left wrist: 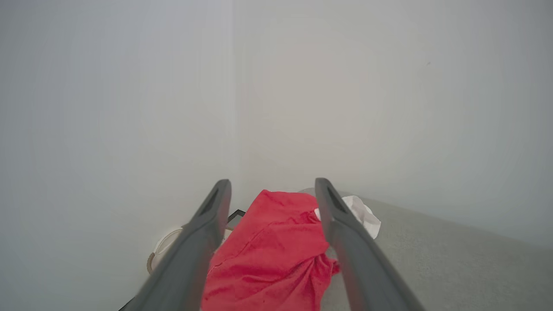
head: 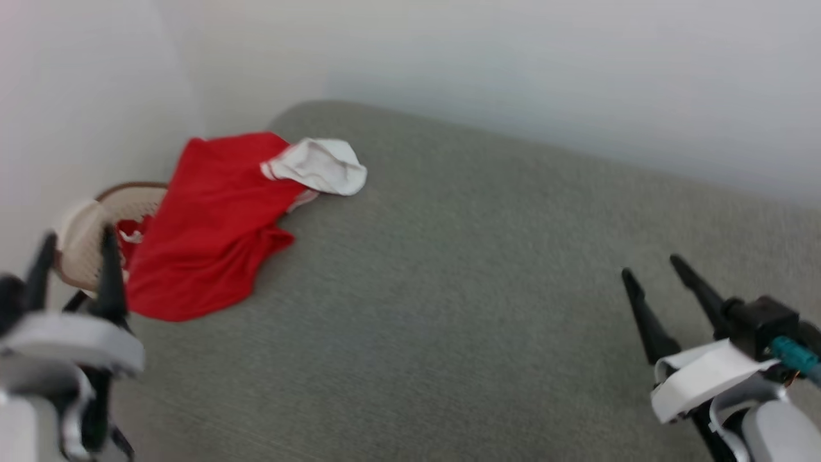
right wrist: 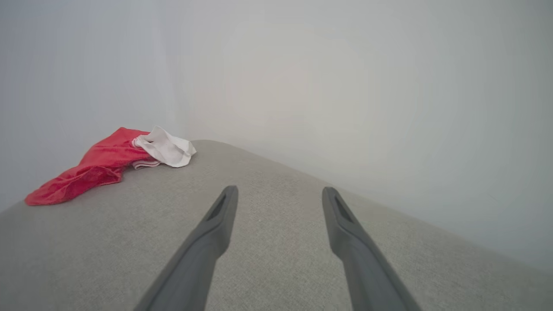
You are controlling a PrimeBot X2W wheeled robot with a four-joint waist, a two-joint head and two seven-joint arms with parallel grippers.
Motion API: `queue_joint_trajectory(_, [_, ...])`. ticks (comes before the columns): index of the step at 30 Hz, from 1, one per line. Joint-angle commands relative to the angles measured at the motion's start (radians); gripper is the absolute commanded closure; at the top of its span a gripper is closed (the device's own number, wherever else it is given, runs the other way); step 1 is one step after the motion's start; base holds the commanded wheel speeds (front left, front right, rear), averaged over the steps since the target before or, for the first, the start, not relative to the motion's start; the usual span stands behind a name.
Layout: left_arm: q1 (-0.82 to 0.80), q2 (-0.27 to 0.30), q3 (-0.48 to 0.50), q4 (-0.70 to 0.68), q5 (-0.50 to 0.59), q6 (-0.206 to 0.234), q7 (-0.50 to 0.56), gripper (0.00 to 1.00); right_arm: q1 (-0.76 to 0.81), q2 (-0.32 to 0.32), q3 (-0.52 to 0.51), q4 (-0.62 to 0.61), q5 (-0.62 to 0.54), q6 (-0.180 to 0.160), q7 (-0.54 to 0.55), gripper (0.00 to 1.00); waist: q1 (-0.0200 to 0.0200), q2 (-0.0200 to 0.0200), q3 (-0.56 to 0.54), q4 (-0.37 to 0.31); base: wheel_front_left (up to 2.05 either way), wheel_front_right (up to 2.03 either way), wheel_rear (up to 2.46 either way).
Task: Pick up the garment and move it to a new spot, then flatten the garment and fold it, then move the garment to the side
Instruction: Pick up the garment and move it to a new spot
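Observation:
The garment point(head: 211, 224) is a crumpled red jersey with one white sleeve showing, lying at the far left corner of a grey padded surface point(head: 462, 289), partly draped over its left edge. My left gripper point(head: 76, 244) hovers open at the lower left, just short of the garment's near hem. In the left wrist view the garment point(left wrist: 272, 250) lies between and beyond the two spread fingers of my left gripper point(left wrist: 272, 188). My right gripper point(head: 648, 266) hangs open at the lower right, far from the cloth. In the right wrist view the garment point(right wrist: 108, 166) lies far left of my right gripper point(right wrist: 280, 192).
A beige basket point(head: 96, 224) with a brown rim stands off the surface's left edge, a small red-and-white cloth point(head: 131, 234) inside it, partly hidden under the garment. Pale walls point(head: 513, 70) close the far side and the left, meeting in a corner behind the garment.

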Motion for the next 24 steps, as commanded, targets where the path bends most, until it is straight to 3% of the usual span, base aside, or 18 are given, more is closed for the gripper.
queue_joint_trajectory(1, [-0.057, 0.02, 0.007, 0.02, -0.024, -0.013, 0.019, 0.0, -0.023, -0.012, -0.007, -0.015, -0.011, -0.001, 0.006, 0.0, 0.0, -0.0001, 0.149, -0.111, 0.0, 0.0, 0.0])
queue_joint_trajectory(15, [-0.456, 0.207, -0.044, 0.378, -0.138, -0.06, 0.229, 0.0, -0.102, -0.055, -0.046, -0.122, -0.029, -0.001, 0.038, 0.0, 0.0, -0.0001, 0.401, -0.212, 0.0, 0.0, 0.0])
queue_joint_trajectory(24, [-0.662, 0.252, -0.127, 0.662, -0.177, -0.068, 0.36, 0.0, -0.131, -0.086, -0.071, -0.207, -0.045, -0.001, 0.084, 0.0, 0.0, -0.0001, 0.541, -0.235, 0.0, 0.0, 0.0])
